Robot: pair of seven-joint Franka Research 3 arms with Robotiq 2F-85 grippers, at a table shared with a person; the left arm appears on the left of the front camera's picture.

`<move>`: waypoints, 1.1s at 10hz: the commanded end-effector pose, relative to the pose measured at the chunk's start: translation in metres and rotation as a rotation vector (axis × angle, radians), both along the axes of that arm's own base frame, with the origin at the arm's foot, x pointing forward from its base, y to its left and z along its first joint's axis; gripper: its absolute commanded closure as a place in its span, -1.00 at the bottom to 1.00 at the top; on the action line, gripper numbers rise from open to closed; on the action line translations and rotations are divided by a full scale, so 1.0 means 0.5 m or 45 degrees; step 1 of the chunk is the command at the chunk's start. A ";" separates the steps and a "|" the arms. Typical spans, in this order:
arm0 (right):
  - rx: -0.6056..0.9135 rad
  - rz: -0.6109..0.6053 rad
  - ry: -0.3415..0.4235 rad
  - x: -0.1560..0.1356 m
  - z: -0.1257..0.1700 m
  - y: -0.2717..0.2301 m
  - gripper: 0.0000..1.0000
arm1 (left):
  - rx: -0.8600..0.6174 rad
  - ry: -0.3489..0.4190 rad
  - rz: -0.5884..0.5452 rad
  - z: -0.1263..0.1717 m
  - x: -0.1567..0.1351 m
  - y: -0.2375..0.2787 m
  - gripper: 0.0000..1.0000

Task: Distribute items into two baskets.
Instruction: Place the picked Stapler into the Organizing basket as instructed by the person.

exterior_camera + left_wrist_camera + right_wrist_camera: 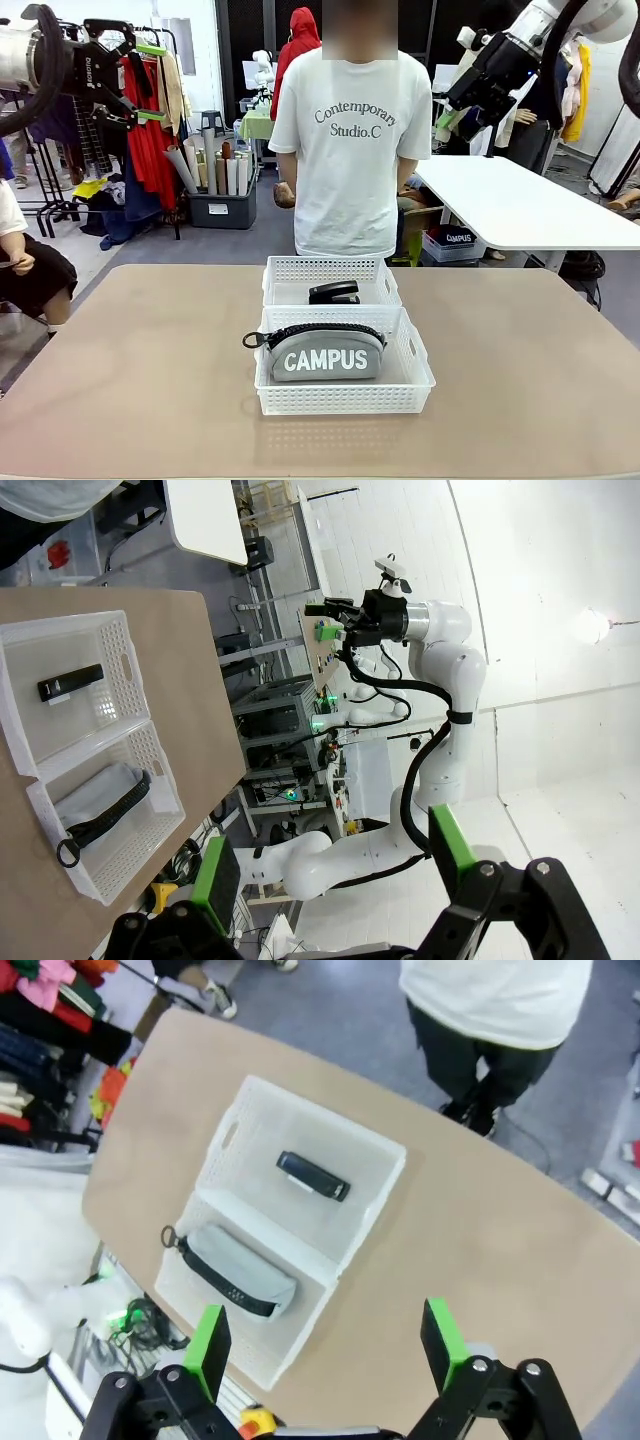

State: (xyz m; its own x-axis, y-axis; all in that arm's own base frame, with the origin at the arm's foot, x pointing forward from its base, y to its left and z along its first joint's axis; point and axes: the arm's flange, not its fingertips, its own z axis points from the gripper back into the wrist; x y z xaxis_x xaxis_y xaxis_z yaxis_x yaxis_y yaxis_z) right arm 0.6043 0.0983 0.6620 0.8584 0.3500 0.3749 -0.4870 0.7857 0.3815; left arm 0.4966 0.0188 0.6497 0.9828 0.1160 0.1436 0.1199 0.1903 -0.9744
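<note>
Lying: pouch (326,352) long axis parallel to table's (120,400) near edge, near basket (410,385); stapler (334,292) in far basket (385,278)
Grippers: left gripper (150,82), right gripper (327,1345) both gaping, empty, raised well above; neither seemingly nearer

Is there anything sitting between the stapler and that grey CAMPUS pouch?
Only basket walls: the stapler lies in the far basket, the pouch in the near basket, one behind the other. The front view shows it.

"CAMPUS" on pouch (326,354), "Contemporary Studio.C" on T-shirt (350,150)
</note>
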 end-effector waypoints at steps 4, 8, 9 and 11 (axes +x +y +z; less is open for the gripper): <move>0.277 -0.121 0.224 0.013 0.021 -0.028 -1.00 | 0.000 0.000 -0.002 0.002 -0.004 -0.001 -1.00; 0.942 -0.215 0.613 0.014 0.073 -0.163 -1.00 | 0.000 0.000 -0.002 0.002 -0.004 -0.001 -1.00; 1.012 -0.229 0.625 0.013 0.078 -0.179 -1.00 | 0.000 0.000 -0.002 0.002 -0.004 -0.001 -1.00; 1.080 -0.264 0.653 0.014 0.090 -0.198 -1.00 | 0.000 0.000 -0.002 0.002 -0.004 -0.001 -1.00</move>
State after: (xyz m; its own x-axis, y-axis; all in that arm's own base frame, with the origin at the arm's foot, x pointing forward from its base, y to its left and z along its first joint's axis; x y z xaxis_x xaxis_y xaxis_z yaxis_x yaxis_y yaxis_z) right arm 0.6095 -0.0072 0.6997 0.9998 0.0081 0.0158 -0.0172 0.2192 0.9755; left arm 0.4966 0.0188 0.6497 0.9828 0.1160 0.1437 0.1200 0.1904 -0.9743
